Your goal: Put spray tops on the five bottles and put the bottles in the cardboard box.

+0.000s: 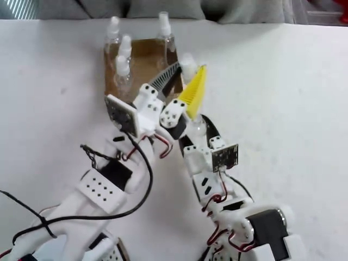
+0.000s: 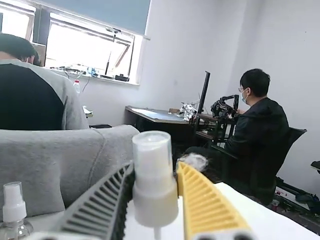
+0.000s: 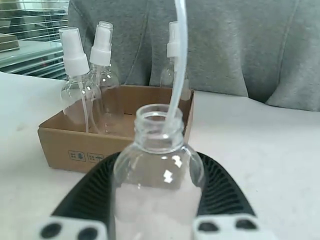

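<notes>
My left gripper (image 1: pixel 187 69) (image 2: pixel 155 169), with one dark ribbed finger and one yellow, is shut on a white spray top (image 1: pixel 187 61) (image 2: pixel 154 175), held upright just right of the cardboard box (image 1: pixel 144 54) (image 3: pixel 65 145). Below it, my right gripper (image 1: pixel 197 128) (image 3: pixel 156 161) is shut on a clear open-necked bottle (image 1: pixel 196 123) (image 3: pixel 155 195). The top's thin tube (image 3: pixel 178 55) hangs down into the bottle's neck (image 3: pixel 159 114). Several capped bottles (image 1: pixel 120 69) (image 3: pixel 76 80) stand in the box.
The box sits near the table's far edge, in front of a grey cushion (image 3: pixel 240 45) (image 2: pixel 60 160). One capped bottle (image 2: pixel 12 212) stands low in the left wrist view. Black cables (image 1: pixel 130 201) trail over the left arm near the front. White tabletop (image 1: pixel 283 92) lies open to both sides.
</notes>
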Motion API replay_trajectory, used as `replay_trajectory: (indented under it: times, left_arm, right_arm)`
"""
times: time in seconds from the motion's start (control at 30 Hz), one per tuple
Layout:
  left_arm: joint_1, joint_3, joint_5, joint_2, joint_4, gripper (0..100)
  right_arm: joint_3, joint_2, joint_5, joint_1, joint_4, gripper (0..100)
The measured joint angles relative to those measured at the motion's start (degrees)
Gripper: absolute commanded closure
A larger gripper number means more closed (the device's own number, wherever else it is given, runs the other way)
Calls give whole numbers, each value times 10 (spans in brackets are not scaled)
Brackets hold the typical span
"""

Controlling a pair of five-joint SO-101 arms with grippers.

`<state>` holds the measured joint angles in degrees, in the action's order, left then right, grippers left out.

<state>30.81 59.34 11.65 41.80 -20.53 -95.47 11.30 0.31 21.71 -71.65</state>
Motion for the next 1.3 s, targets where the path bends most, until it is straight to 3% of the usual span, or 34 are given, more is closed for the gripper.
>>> replay_trajectory:
  times: [0.57,0.87,1.3]
  left_arm:
    - [4,54,0,1,-3,976]
    - [4,107,0,1,-45,976]
    - [33,127,-3,2,-12,976]
  right_arm:
    - [0,0,0,0,0,983]
    - [0,0,0,0,0,983]
    - [0,0,0,1,0,983]
